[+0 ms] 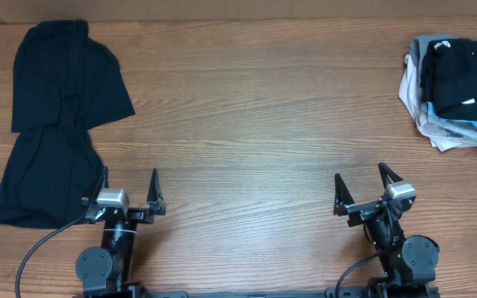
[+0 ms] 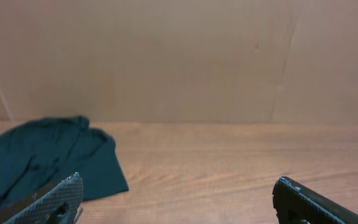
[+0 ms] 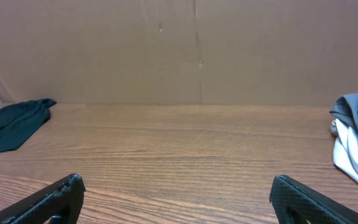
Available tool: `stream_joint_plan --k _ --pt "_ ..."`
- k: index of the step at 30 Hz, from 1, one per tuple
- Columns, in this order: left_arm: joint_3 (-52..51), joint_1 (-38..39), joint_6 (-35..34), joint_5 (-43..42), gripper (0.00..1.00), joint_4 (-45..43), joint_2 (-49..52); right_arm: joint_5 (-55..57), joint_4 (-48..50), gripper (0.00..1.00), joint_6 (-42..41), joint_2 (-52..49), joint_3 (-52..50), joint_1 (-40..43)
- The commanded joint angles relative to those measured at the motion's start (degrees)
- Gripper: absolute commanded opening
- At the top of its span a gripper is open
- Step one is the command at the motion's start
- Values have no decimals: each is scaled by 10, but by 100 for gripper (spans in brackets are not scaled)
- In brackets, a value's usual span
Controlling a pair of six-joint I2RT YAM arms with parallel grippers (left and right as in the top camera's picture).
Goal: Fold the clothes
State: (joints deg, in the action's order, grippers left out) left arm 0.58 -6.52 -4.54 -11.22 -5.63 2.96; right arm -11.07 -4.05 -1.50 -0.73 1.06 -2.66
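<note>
Lying spread at worktop (image 1: 247,108) far left: black clothes (image 1: 60,91); left gripper (image 1: 130,178), right gripper (image 1: 359,174) at near edge, fingers wide, holding nothing

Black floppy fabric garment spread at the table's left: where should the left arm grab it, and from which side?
Probably the near right edge of the black fabric garment, approached from its right by the open left gripper. That edge lies flat beside the gripper, with bare wooden table next to it.
</note>
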Motion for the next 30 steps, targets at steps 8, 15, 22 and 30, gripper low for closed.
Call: stream_joint_plan --k 8,15,22,30 --pt "-3 -2 -10 11 99 93 -28 8 3 100 -4 6 -6 1" --pt "-3 -2 -10 12 100 91 -27 8 3 100 -5 6 -6 1" --pt "-3 -2 -10 11 100 91 -27 8 2 100 -4 6 -6 1" --pt "-3 -2 -10 11 100 91 -27 7 2 100 -4 6 -6 1"
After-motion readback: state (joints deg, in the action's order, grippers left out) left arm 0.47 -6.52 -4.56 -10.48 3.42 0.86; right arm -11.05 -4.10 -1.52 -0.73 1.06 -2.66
